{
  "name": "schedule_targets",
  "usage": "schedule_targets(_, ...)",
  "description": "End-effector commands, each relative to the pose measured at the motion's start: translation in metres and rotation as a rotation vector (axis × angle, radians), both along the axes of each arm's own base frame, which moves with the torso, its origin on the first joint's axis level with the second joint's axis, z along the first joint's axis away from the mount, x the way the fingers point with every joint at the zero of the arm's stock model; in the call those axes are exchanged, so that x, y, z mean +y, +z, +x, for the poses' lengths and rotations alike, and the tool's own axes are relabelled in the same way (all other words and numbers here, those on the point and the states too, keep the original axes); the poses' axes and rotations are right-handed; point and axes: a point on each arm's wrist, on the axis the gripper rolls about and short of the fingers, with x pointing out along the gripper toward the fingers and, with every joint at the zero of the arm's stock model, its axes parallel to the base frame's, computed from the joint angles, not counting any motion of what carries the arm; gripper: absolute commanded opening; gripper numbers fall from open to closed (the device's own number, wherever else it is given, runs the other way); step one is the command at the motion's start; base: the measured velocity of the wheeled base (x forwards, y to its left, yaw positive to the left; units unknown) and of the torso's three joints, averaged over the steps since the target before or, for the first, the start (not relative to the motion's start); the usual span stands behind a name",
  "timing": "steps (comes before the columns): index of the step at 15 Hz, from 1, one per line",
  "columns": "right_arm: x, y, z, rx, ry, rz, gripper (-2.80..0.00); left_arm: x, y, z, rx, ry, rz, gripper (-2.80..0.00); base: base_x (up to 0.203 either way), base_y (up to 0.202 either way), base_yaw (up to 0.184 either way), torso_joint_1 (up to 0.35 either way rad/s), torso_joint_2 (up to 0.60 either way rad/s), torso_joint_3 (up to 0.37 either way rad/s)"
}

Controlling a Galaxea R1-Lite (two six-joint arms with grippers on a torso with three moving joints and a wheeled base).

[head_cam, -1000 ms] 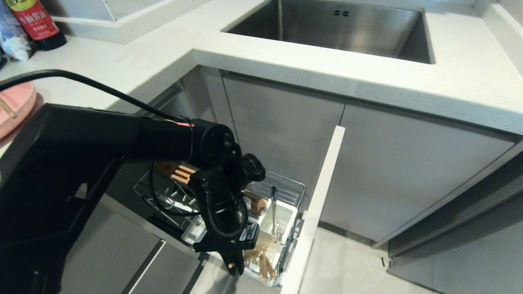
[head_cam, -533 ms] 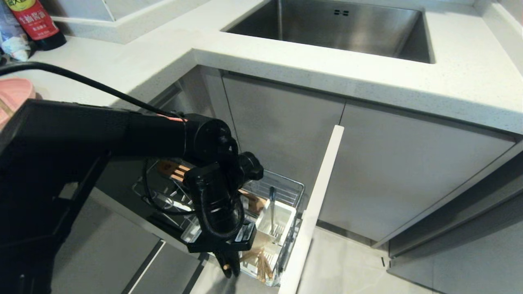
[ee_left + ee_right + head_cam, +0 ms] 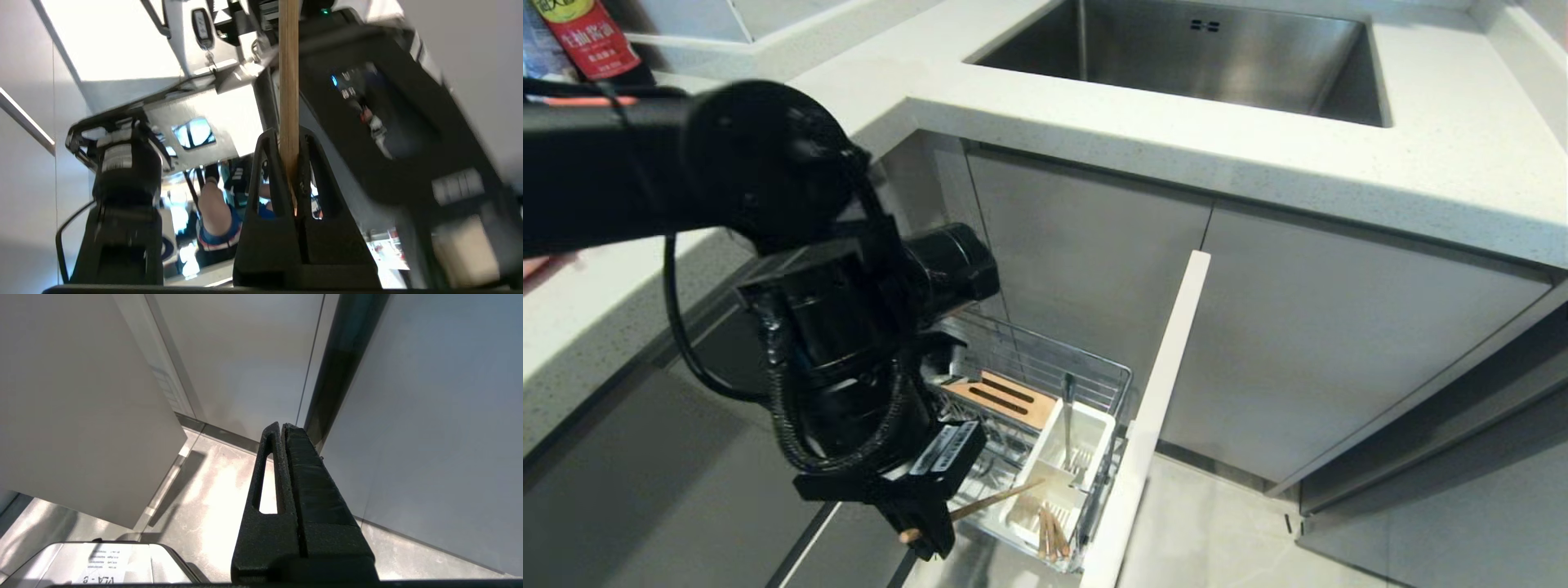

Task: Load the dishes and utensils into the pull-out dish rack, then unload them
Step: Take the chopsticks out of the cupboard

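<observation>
My left gripper (image 3: 923, 535) hangs low in front of the pull-out dish rack (image 3: 1094, 371), shut on one light wooden chopstick (image 3: 1001, 496). The chopstick slants from the fingers up toward the white utensil caddy (image 3: 1086, 445). In the left wrist view the same chopstick (image 3: 288, 81) runs straight out between the pressed fingers of the left gripper (image 3: 288, 136). The silver fork (image 3: 1068, 412) stands upright in the caddy, and more wooden sticks (image 3: 1049, 535) lean in its front compartment. A pink sliver of the plate (image 3: 543, 263) shows under my arm. The bowl is out of view. My right gripper (image 3: 282, 426) is parked and shut, empty.
The rack's narrow front panel (image 3: 1152, 425) juts out beside the caddy, and the slotted wooden strip (image 3: 1001, 396) lies in the basket. The steel sink (image 3: 1192, 57) is set in the counter above. A sauce bottle (image 3: 592, 41) stands at the far left. A person (image 3: 212, 204) shows behind the robot.
My left arm has risen and swung to the left, uncovering the rack. The gripper has drawn one chopstick up and out of the caddy. The right arm has not moved.
</observation>
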Motion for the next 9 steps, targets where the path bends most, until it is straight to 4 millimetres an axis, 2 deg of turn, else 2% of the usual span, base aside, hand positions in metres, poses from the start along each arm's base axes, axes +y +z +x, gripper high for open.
schedule_targets(1,0.000,0.000,0.000,-0.001,0.000,-0.001,-2.80,0.015,0.029,-0.023,-0.068,-0.014,-0.065,-2.80,0.000,0.000,0.000,0.000,0.00,0.000)
schedule_targets(5,0.000,0.000,0.000,-0.002,0.000,-0.001,-2.80,0.041,0.075,-0.057,-0.225,-0.029,-0.211,-2.80,0.000,0.000,0.000,0.000,0.00,0.000)
schedule_targets(9,0.000,0.000,0.000,0.000,0.001,-0.001,-2.80,0.091,0.115,-0.110,-0.423,-0.033,-0.389,-2.80,0.000,0.000,0.000,0.000,0.00,0.000)
